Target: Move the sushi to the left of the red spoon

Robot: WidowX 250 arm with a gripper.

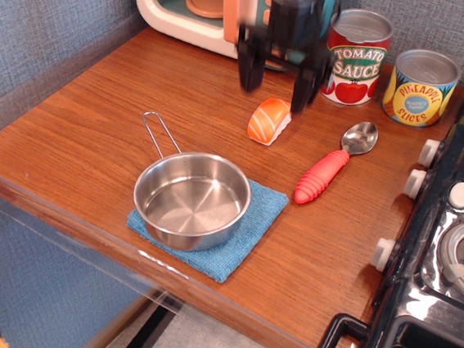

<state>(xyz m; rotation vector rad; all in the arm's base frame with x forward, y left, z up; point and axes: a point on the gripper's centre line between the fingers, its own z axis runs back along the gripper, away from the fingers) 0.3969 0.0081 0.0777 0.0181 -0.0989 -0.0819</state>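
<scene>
The sushi (268,121), orange with white stripes over white rice, lies on the wooden table just left of the red spoon (331,166). The spoon has a ribbed red handle and a silver bowl pointing toward the cans. My gripper (276,84) hangs above the sushi, raised clear of it, jaws spread wide and empty. Its image is slightly blurred.
A steel pot (191,199) sits on a blue cloth (253,230) near the front edge. A tomato sauce can (356,58) and a pineapple can (420,88) stand at the back. A toy microwave (195,6) is behind my gripper. A stove (447,244) borders the right.
</scene>
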